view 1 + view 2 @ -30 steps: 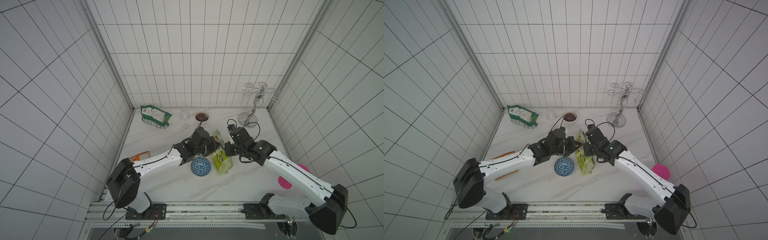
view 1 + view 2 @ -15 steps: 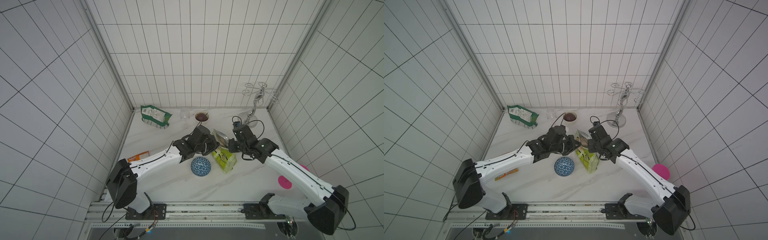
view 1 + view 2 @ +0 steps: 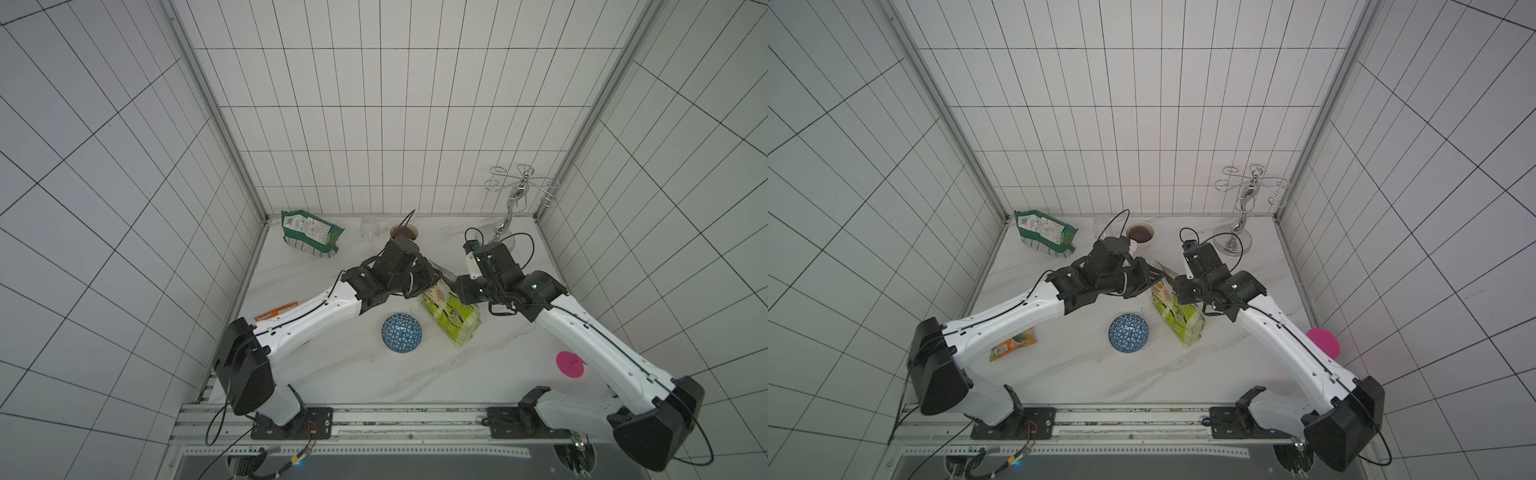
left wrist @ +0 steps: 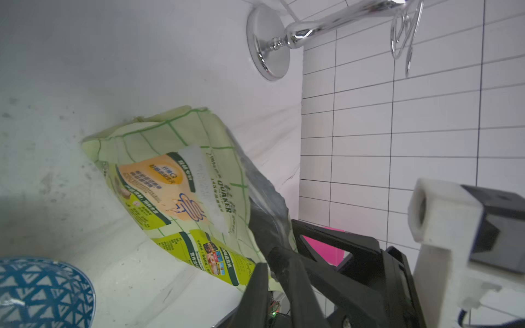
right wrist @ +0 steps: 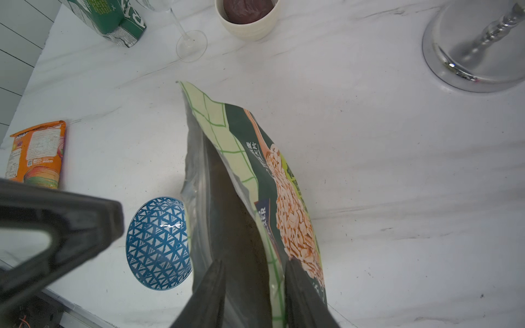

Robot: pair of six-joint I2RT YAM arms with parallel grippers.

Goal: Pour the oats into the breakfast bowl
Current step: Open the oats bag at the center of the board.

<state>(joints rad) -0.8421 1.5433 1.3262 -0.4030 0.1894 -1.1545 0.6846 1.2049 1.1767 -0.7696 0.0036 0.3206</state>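
Right wrist shows pouch (image 5: 241, 159) edge beside breakfast bowl (image 5: 156, 244).

White tiled walls (image 3: 395, 124) enclose the white marbled tabletop (image 3: 353, 374) at 9, 12 and 3 o'clock. Lighting is even.

Two pincers are showing, the left pincer (image 3: 1154, 275) and the right pincer (image 5: 252, 264). Three packets are sitting about: an oat pouch (image 3: 1177, 316) at both tips, a dark green bag (image 3: 1044, 232) beyond the left pincer, an orange packet (image 3: 1013, 344) left of it. Two bowls are sitting by it: a blue bowl (image 3: 1128, 333) near, a white bowl (image 3: 1140, 235) beyond. One wine glass (image 5: 191, 45), one chrome stand (image 3: 1241, 224) and probably one pink disc (image 3: 1323, 340) are standing apart.
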